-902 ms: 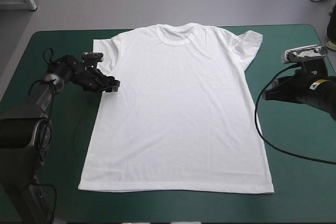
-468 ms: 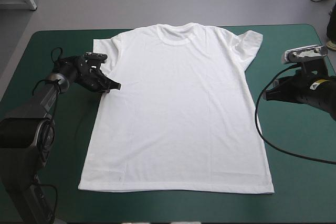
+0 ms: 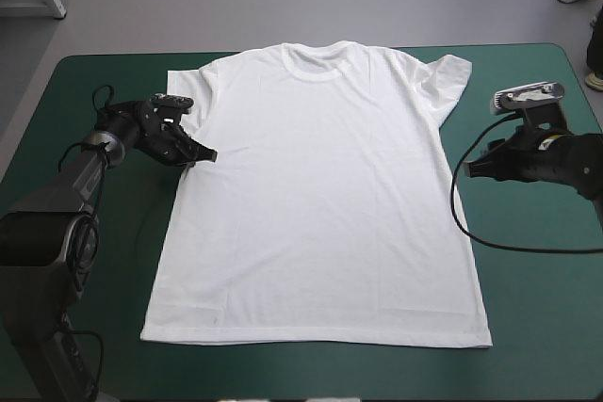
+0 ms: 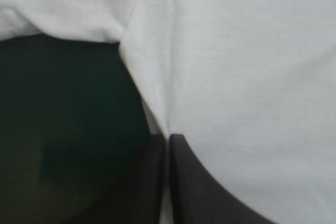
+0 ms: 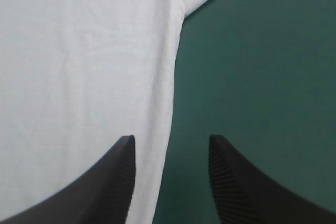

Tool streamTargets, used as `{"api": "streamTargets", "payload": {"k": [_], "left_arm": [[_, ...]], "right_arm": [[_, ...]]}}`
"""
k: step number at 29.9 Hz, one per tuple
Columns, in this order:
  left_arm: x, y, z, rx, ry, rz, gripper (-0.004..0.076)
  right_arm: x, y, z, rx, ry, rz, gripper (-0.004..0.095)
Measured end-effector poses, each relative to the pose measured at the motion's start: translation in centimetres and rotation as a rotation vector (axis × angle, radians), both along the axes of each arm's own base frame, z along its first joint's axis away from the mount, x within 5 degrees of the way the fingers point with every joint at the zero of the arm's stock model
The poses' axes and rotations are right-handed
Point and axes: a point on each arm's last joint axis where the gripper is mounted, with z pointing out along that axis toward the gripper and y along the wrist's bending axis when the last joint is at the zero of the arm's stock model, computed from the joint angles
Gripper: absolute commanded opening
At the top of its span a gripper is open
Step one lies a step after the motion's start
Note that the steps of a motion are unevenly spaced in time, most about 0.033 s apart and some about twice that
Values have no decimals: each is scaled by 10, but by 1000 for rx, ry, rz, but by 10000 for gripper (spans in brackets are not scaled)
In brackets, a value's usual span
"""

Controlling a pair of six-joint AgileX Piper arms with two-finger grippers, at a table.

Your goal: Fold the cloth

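Counting: one T-shirt [image 3: 320, 195], two grippers.
Left gripper [image 3: 206, 154]: clamped on T-shirt's left edge.
Right gripper [image 5: 170, 141]: fingers apart, high above right edge.

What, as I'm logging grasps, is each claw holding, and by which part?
The left claw is shut on the white short-sleeved fabric T-shirt, pinching its side edge below the sleeve. The right claw is open high above the table near the opposite side edge, holding nothing.

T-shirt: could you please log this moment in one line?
T-shirt flat; left pincer shut on edge; right pincer open above edge
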Motion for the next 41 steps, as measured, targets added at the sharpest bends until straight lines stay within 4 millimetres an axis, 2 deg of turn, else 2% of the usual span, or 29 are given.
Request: {"api": "streamTargets", "payload": {"k": [8, 14, 20, 24, 28, 31, 32, 37, 41], "left_arm": [[0, 0, 0, 0, 1, 0, 19], [0, 0, 0, 0, 1, -1, 19], [0, 0, 0, 0, 3, -1, 19], [0, 0, 0, 0, 3, -1, 19], [0, 0, 0, 0, 3, -1, 19], [0, 0, 0, 0, 3, -1, 19], [0, 0, 0, 0, 4, -1, 19], [0, 0, 0, -1, 4, -1, 19], [0, 0, 1, -6, 2, 2, 19]], "right_arm": [[54, 6, -63, 81, 161, 24, 580], [85, 8, -102, 113, 220, 30, 574], [115, 8, -113, 110, 220, 34, 517], [133, 7, -118, 106, 210, 37, 513], [144, 13, -135, 99, 241, 52, 497], [148, 22, -151, 88, 274, 74, 410], [150, 24, -151, 89, 268, 77, 357], [155, 29, -156, 98, 265, 66, -16], [155, 28, -157, 98, 263, 45, -2]]}}
